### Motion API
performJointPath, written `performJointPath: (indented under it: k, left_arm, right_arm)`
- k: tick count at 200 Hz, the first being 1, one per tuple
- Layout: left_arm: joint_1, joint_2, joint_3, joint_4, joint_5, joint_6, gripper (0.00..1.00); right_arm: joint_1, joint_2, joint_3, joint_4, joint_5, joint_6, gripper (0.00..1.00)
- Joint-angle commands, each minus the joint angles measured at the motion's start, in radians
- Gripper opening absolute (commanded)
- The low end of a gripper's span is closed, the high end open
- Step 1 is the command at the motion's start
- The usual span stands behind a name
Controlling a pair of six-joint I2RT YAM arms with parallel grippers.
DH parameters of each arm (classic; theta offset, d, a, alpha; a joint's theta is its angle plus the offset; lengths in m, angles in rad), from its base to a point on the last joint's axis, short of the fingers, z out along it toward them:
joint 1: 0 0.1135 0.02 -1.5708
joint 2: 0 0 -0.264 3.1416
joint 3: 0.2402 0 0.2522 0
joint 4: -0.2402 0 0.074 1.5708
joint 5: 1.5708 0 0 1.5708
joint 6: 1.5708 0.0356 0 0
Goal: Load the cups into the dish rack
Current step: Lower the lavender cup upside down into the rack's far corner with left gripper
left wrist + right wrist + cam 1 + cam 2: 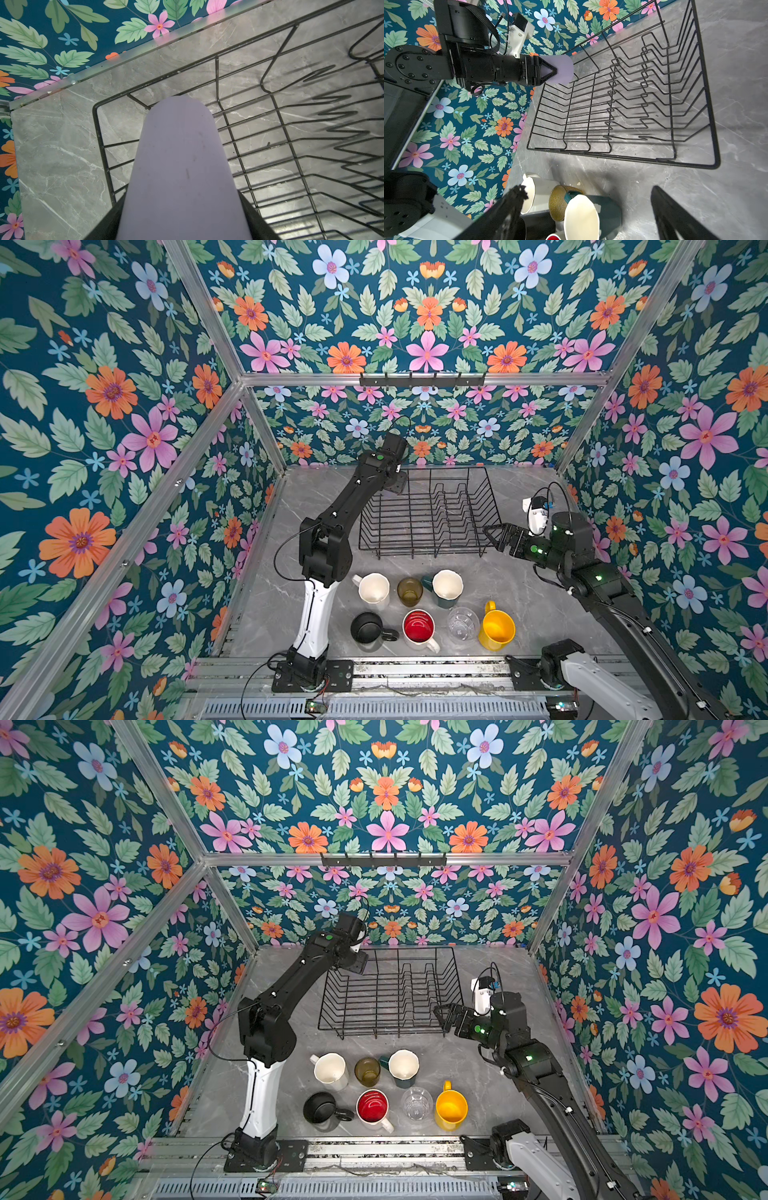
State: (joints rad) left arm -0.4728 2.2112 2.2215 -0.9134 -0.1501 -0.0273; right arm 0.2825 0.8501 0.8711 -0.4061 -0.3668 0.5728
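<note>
My left gripper (pixel 550 70) is shut on the lilac tumbler (pixel 563 69), holding it at a tilt above the far left corner of the black wire dish rack (pixel 419 549). In the left wrist view the tumbler (pixel 182 166) fills the middle, over the rack's corner rim (pixel 95 128). My right gripper (pixel 492 537) hangs open and empty beside the rack's near right corner. In front of the rack, on the table, stand a cream-white mug (pixel 374 588), an amber glass (pixel 409 591), a teal mug (pixel 446 587), a black mug (pixel 366 626), a red-inside mug (pixel 418 626), a clear glass (pixel 462 623) and a yellow mug (pixel 496 628).
Floral walls close in the grey marble table (pixel 540 614) on three sides. A black hook rail (pixel 422 381) hangs on the back frame above the rack. The arms' bases sit on a metal rail (pixel 415 672) along the front edge.
</note>
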Motion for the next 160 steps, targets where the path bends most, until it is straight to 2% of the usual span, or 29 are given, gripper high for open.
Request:
performJointPath:
  k: [1, 84, 160]
  left_arm:
    - [0.018, 0.017, 0.012, -0.006, -0.021, 0.0, 0.0]
    - [0.049, 0.095, 0.04, 0.011, 0.059, 0.003, 0.0]
    - [0.066, 0.136, 0.04, 0.016, 0.058, -0.002, 0.02]
  right_arm:
    - [0.001, 0.0, -0.004, 0.018, -0.016, -0.001, 0.95]
    - [0.001, 0.01, -0.006, 0.023, -0.023, 0.004, 0.95]
    - [0.001, 0.021, -0.007, 0.025, -0.028, 0.006, 0.95]
